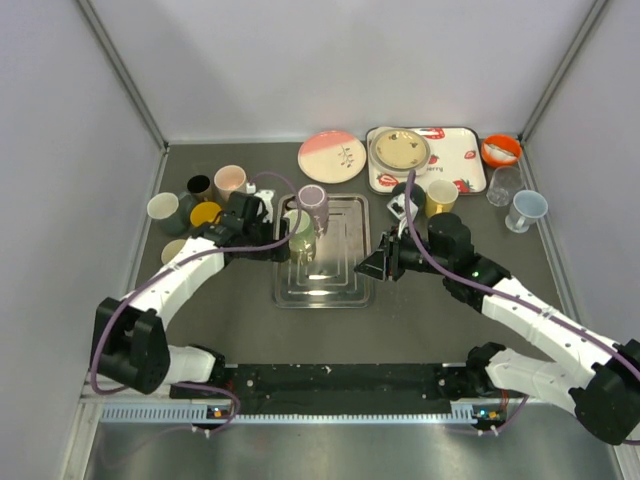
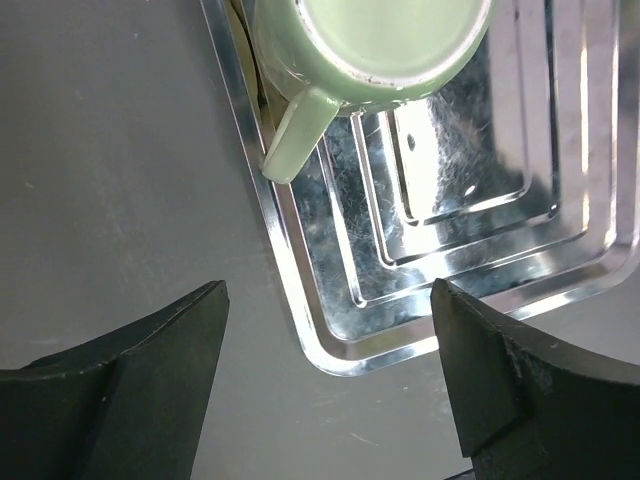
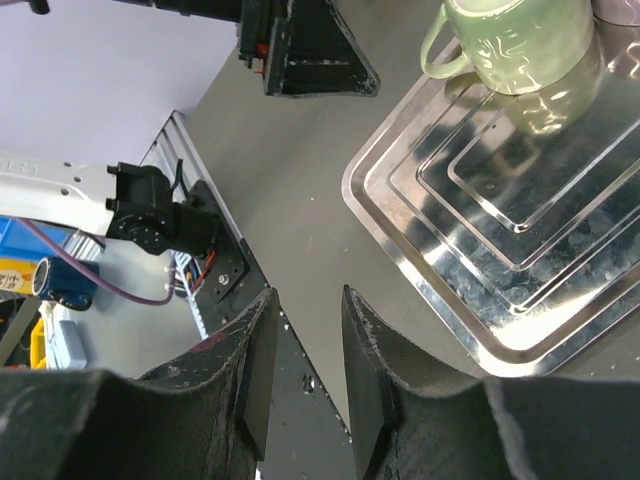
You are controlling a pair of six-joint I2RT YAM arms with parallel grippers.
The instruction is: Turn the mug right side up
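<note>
While its handle (image 2: pixel 295 135) faces left, mug (image 2: pixel 370 40) stands vertical.

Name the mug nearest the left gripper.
The pale green mug on the metal tray; the mauve cup beside it is farther, the rest off the tray.

Mug (image 1: pixel 300 232) on tray (image 1: pixel 335 292), rear-L corner; cup (image 1: pixel 313 202) just behind it; plate (image 1: pixel 332 156) farther back.
</note>
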